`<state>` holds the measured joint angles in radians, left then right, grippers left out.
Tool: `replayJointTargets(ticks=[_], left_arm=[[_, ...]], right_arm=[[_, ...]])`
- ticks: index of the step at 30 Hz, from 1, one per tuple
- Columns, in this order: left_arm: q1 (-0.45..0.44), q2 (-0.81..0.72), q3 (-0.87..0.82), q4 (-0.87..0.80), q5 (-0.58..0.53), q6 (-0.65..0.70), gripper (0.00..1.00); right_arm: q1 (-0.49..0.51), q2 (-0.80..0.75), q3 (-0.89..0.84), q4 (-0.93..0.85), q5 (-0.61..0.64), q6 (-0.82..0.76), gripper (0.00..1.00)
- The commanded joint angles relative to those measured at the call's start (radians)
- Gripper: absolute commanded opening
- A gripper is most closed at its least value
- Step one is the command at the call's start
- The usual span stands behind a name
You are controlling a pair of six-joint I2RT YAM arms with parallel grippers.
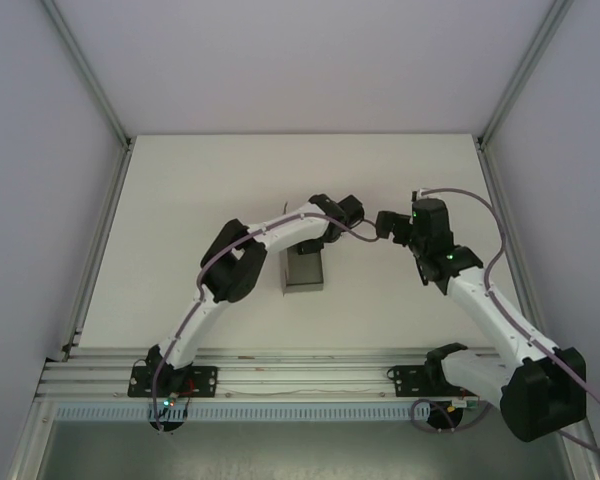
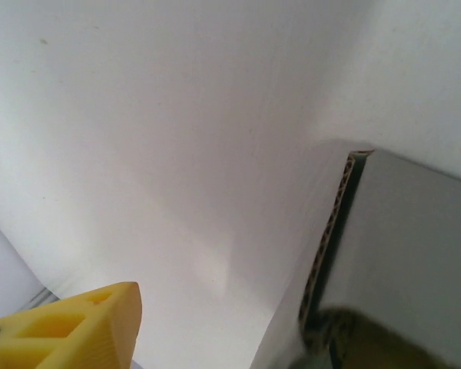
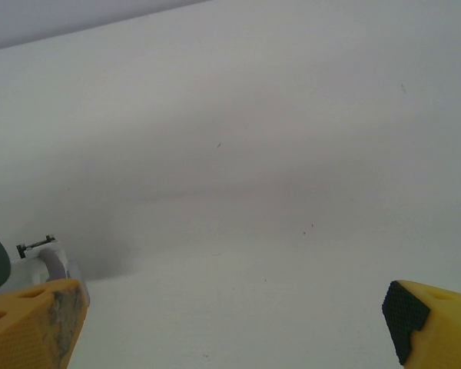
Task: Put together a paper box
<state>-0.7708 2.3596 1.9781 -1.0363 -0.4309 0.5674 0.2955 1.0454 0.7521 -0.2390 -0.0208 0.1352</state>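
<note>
Right claw gapes wide and empty; left claw stands parted at the paper box wall.

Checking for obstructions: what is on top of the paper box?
The left hand hangs over the far edge of the paper box; what lies beneath it is hidden.

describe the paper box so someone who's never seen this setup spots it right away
Start at the white table and go to its middle, close by the wrist end of the left arm. The paper box sits there: a small low rectangle, set apart by its grey cardboard from the white surface and that black-and-white arm.
</note>
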Motion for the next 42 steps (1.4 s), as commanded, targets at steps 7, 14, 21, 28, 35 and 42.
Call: replayJointTargets(ticks=[7,14,21,28,35,42], left_arm=[[0.007,-0.245,-0.082,0.097,0.117,0.049,0.77],[0.093,-0.395,-0.065,0.311,0.221,-0.132,1.0],[0.267,-0.609,-0.212,0.482,0.264,-0.62,1.0],[0.412,-0.961,-0.788,0.758,0.303,-0.916,1.0],[0.453,-1.108,-1.047,0.745,0.268,-0.992,1.0],[0.457,-1.161,-1.083,0.729,0.213,-0.974,1.0]], right_arm=[[-0.004,-0.094,-0.02,0.011,-0.012,-0.011,1.0],[-0.015,-0.106,0.005,0.008,0.007,-0.023,1.0],[-0.013,0.002,0.032,0.068,-0.31,-0.23,1.0],[0.167,0.396,0.267,-0.152,-0.564,-0.755,0.99],[0.239,0.811,0.64,-0.376,-0.544,-0.953,0.92],[0.243,0.989,0.768,-0.404,-0.587,-1.008,0.75]])
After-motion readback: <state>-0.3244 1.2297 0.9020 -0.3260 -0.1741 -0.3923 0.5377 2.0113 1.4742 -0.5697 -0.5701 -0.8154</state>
